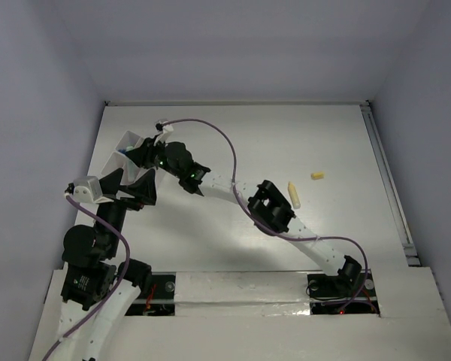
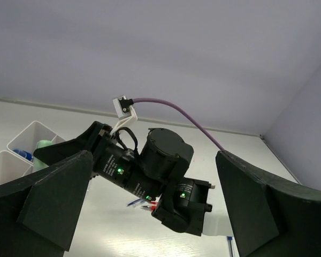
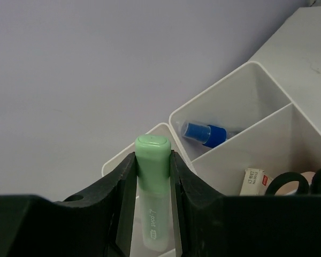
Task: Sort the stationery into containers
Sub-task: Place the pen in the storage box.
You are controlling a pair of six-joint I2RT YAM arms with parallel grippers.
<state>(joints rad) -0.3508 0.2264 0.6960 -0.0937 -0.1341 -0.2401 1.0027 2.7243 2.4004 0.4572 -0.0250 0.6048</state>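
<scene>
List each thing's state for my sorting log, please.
right gripper: shut on the pale green marker
pale green marker: held at the organiser box, not yet released
left gripper: open, empty
blue pen: lying in a compartment
scissors: in the next compartment
yellow eraser: loose on the table
pale tube: loose on the table

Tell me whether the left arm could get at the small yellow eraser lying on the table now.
Probably not directly. The right arm stretches across the table between the open left end effector and the yellow eraser, so it blocks the straight way.
</scene>
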